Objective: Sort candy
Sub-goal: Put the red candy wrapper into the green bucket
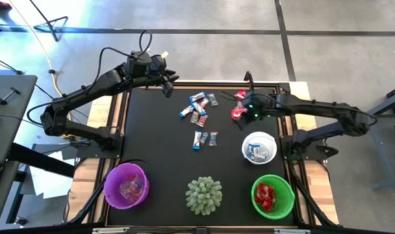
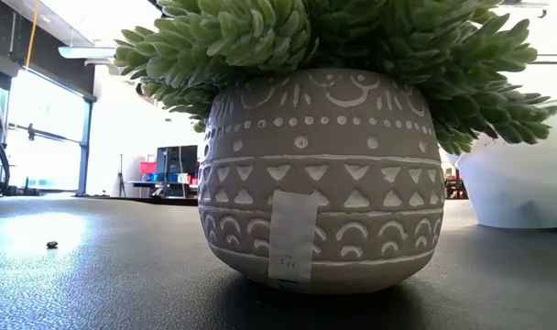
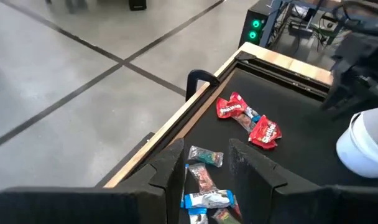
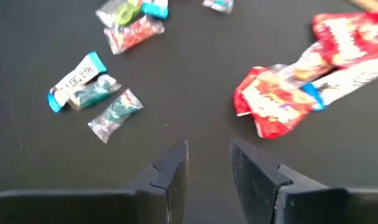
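Small wrapped candies lie on the black mat: a mixed cluster [image 1: 197, 107] near the far middle, a few [image 1: 205, 138] at the centre, and red ones [image 1: 238, 104] at the far right. My left gripper [image 1: 166, 84] hovers part open over the mat's far-left part; past its fingers [image 3: 204, 165] I see the mixed cluster [image 3: 206, 180] and the red candies [image 3: 248, 118]. My right gripper [image 1: 247, 114] is part open in the air above the mat, still short of the red candies [image 4: 282, 102]. Blue-and-white and grey candies [image 4: 89, 93] lie farther off.
Near edge: a purple bowl [image 1: 126, 185] with pinkish candy, a spiky pale-green plant [image 1: 204, 195] in a patterned pot [image 2: 315, 183], and a green bowl [image 1: 273, 196] with red candy. A white bowl [image 1: 259, 147] with blue-and-white candy sits close to the right gripper. The pot blocks the low view.
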`<control>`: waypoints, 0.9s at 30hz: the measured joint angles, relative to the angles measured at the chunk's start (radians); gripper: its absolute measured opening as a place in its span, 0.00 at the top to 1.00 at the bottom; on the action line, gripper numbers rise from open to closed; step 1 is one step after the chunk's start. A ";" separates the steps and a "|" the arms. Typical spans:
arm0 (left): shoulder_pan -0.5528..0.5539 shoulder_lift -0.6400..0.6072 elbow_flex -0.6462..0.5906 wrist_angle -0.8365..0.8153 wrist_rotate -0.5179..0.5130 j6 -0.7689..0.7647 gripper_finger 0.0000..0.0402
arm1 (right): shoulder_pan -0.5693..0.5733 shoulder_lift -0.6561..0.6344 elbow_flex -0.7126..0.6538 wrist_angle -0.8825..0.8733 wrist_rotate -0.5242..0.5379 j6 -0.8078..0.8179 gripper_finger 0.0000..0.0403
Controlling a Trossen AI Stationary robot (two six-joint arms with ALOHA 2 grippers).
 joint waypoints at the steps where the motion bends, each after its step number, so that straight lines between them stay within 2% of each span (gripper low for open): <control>1: 0.000 0.000 0.000 0.000 0.000 0.018 0.74 | -0.014 0.021 0.000 0.012 -0.019 -0.012 0.70; 4: 0.005 0.000 0.000 0.000 0.000 0.064 0.74 | -0.049 0.079 0.000 0.043 -0.057 -0.044 0.66; 9: 0.009 0.000 0.000 0.000 0.000 0.115 0.74 | -0.088 0.151 0.000 0.049 -0.053 -0.128 0.59; 16: 0.027 0.000 0.000 0.028 -0.031 0.110 0.74 | -0.118 0.225 0.000 0.082 -0.027 -0.350 0.57; 22: 0.053 0.000 0.000 0.113 -0.019 -0.005 0.74 | -0.164 0.308 0.000 0.070 -0.008 -0.281 0.57; 27: 0.060 0.000 0.000 0.153 0.012 -0.015 0.74 | -0.201 0.388 0.000 0.071 -0.007 -0.299 0.57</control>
